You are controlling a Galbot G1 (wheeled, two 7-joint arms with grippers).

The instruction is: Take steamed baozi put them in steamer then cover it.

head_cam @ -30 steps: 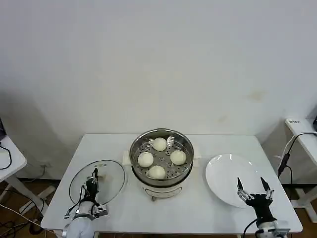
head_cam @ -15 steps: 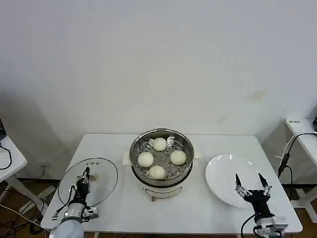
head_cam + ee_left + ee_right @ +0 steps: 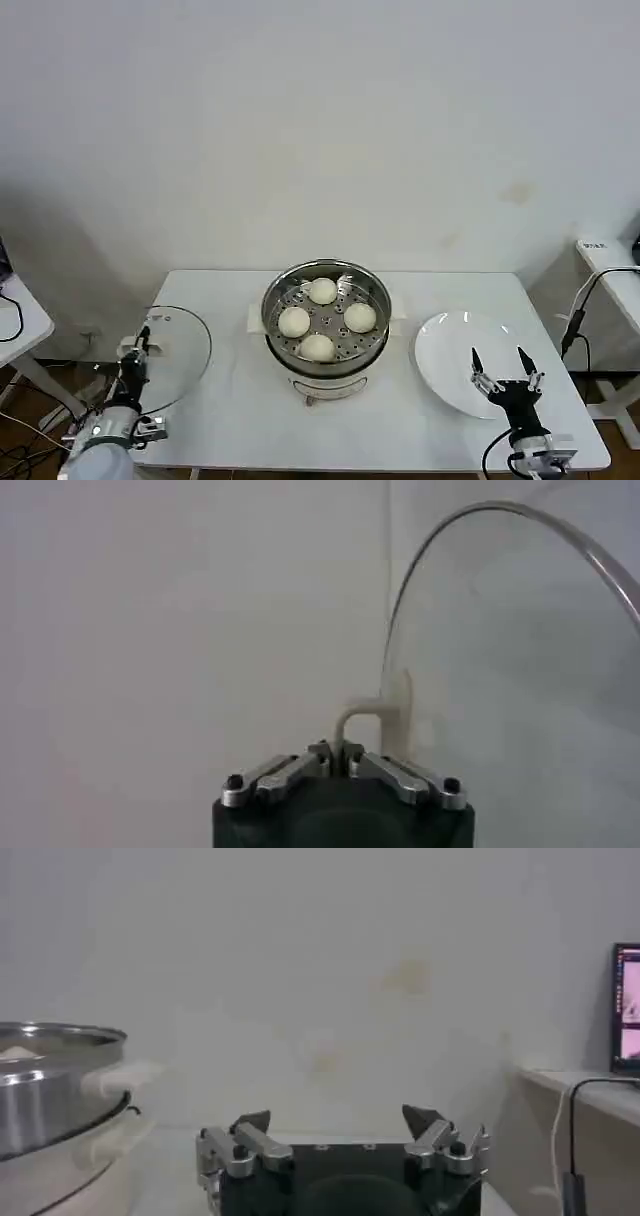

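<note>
The steamer (image 3: 338,368) stands mid-table with several steamed baozi (image 3: 322,291) on its perforated tray, uncovered. My left gripper (image 3: 142,340) is over the table's left edge, shut on the pale handle (image 3: 372,716) of the clear glass lid (image 3: 180,352), which it holds tilted up off the table. In the left wrist view the gripper (image 3: 339,756) pinches that handle and the lid's glass (image 3: 520,640) curves away behind it. My right gripper (image 3: 498,366) hovers open and empty over the white plate (image 3: 445,340). The right wrist view has that gripper (image 3: 338,1118) and the steamer's wall (image 3: 45,1093).
The white table (image 3: 230,410) runs left and right of the steamer. Side tables with cables stand at the far left (image 3: 20,320) and far right (image 3: 605,265). A plain wall is behind.
My left gripper has raised the glass lid off the table and carried it left, tipping it more upright. The right gripper has shifted only slightly over the plate.
</note>
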